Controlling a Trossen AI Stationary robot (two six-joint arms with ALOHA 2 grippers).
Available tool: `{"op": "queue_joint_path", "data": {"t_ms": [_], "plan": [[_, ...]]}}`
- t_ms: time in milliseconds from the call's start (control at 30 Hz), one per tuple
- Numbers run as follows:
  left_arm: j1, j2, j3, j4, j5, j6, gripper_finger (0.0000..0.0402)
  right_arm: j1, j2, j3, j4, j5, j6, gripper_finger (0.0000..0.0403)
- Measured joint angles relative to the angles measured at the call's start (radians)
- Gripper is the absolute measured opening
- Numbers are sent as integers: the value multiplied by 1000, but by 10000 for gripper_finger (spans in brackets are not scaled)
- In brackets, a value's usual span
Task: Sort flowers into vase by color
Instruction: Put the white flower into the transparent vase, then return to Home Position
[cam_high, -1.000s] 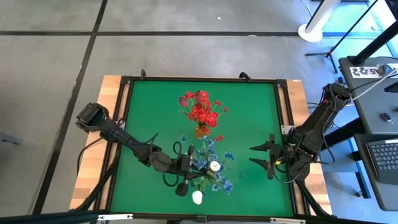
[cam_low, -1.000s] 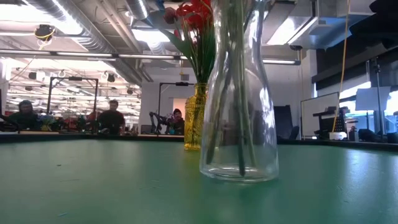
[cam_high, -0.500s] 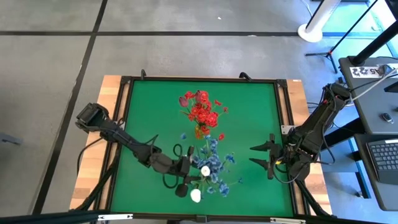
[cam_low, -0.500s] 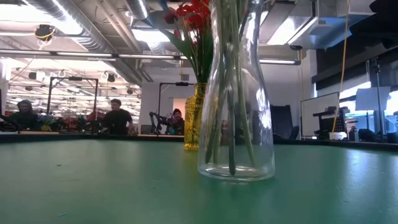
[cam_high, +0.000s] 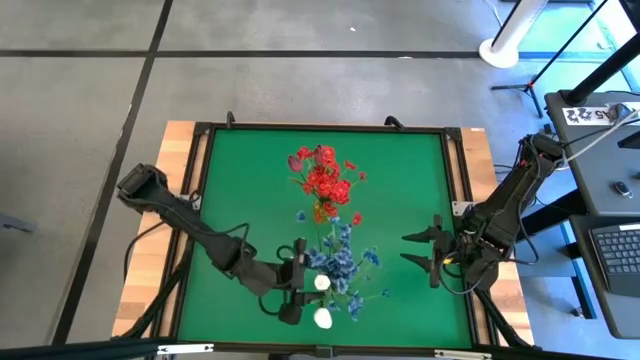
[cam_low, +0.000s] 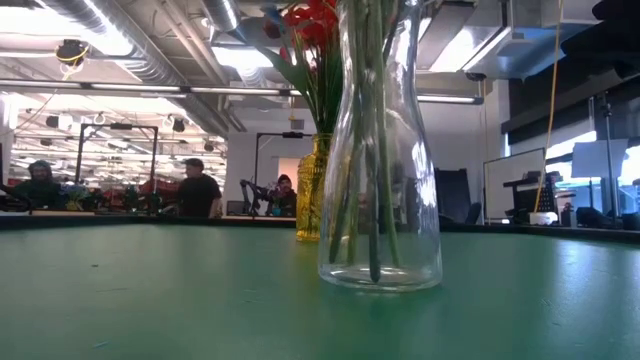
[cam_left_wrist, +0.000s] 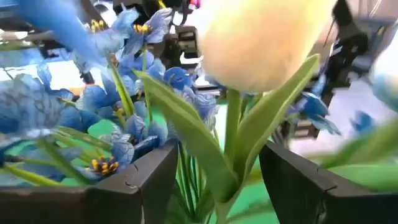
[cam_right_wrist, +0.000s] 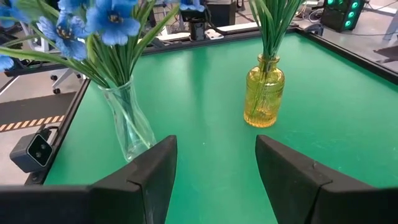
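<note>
A clear glass vase (cam_low: 380, 200) stands near the table's middle and holds blue flower sprays (cam_high: 342, 262) and green stems. Two white tulip heads (cam_high: 322, 283) (cam_high: 323, 318) lean out of it toward the near edge. Behind it, a yellow vase (cam_right_wrist: 263, 93) holds the red flowers (cam_high: 322, 180). My left gripper (cam_left_wrist: 217, 162) is open, with one finger on either side of a white tulip's stem (cam_left_wrist: 231, 124), just under its head (cam_left_wrist: 261, 43). My right gripper (cam_high: 432, 252) waits open near the table's right edge.
The green mat (cam_high: 250, 180) is bordered by a dark raised frame (cam_high: 200, 180). Both vases stand close together along the table's middle line. People sit at desks in the room beyond the far edge (cam_low: 190, 185).
My left gripper has opened and let go of the white tulip's stem, then drawn back a little toward the near edge. The tulip head has swung toward the near edge with it. The stems in the clear vase have shifted.
</note>
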Motion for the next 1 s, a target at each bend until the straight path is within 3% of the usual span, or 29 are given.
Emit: {"op": "queue_joint_path", "data": {"t_ms": [200,500,633,767,1000], "plan": [[-43,-5,119,-315,-84,-95,222,0,0,0,2,0,0,218],[-166,-150,82,-574,-295,-304,222,-1,-6,0,0,-1,-19,218],[-233,-252,6,-577,-393,-337,221,-34,-40,0,4,-77,-46,218],[-264,-377,-120,-542,-411,-355,202,-119,-93,0,-14,-151,-147,218],[-211,-671,-420,-356,-427,-280,151,-375,-253,0,-49,-337,-391,181]]}}
